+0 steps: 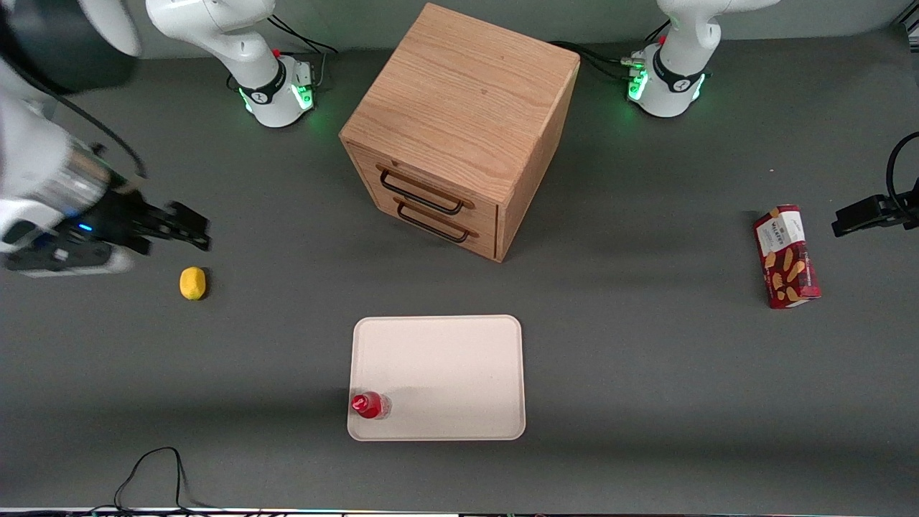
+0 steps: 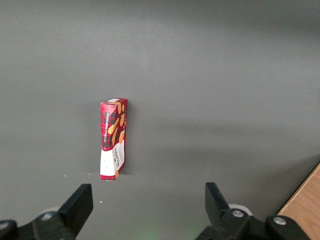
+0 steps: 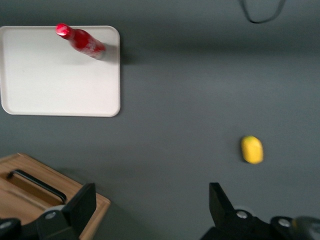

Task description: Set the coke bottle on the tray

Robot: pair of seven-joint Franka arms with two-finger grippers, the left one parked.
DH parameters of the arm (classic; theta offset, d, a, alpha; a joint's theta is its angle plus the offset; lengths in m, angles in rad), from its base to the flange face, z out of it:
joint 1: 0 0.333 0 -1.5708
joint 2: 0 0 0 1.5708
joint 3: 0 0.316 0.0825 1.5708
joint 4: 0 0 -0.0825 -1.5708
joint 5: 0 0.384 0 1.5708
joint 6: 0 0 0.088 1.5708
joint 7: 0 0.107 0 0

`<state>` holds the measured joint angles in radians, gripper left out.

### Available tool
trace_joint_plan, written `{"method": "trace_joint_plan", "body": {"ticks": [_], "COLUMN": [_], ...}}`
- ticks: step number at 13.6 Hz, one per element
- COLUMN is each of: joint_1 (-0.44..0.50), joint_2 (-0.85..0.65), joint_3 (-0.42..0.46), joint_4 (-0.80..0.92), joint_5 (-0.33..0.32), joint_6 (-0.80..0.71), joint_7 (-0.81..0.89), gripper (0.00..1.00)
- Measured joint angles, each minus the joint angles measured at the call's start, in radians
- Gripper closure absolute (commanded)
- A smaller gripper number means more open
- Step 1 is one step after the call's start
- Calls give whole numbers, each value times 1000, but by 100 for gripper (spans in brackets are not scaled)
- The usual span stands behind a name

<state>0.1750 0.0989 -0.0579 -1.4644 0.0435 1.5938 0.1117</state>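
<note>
The coke bottle [image 1: 370, 405] is stood upright on the tray [image 1: 445, 366], while the gripper [image 1: 188, 228] is held wide apart and empty above the desk [image 1: 646, 373] near a lemon [image 1: 192, 283].

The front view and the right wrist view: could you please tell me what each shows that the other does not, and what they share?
Only the front view shows the red biscuit box toward the parked arm's end, and both arm bases. Only the right wrist view shows the open pincer from close up, empty. Both show the coke bottle upright on a corner of the tray, the lemon and the wooden drawer cabinet.
</note>
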Motion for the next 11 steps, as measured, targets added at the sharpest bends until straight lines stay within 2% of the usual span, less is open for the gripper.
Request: {"method": "trace_joint_plan", "body": {"ticks": [2,4,11], "joint_1": [-114,-175,-193], "joint_2": [-46,-63,-37], "joint_3": [35,39,24], "joint_4": [-12,-18,-28], "joint_5": [0,0,0], "joint_6": [-40,-50,-41], "joint_7": [-85,-146,-171], "gripper": [0,0,0]}}
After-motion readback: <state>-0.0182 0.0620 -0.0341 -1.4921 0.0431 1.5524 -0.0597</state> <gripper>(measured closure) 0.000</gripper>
